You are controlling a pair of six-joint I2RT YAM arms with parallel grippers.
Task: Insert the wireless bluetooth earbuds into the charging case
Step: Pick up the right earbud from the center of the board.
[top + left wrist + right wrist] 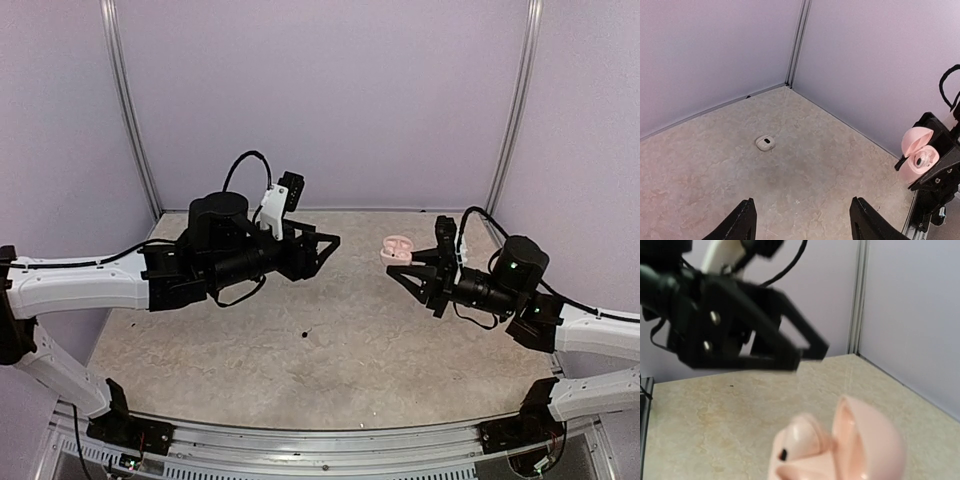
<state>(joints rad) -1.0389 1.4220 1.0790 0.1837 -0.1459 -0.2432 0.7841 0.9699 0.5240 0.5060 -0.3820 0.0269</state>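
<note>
My right gripper is shut on an open pink charging case and holds it above the table's right side. In the left wrist view the case shows its lid up and a pale earbud seated inside. The right wrist view shows the case close up with an earbud in it; my own fingers are hidden there. Another small white earbud lies on the table toward the back corner. My left gripper is open and empty, facing the case from the left; its fingers stand wide apart.
Pale purple walls enclose the beige table on three sides, with a corner post beyond the loose earbud. A tiny dark speck lies mid-table. The left gripper hangs in the air just across from the case.
</note>
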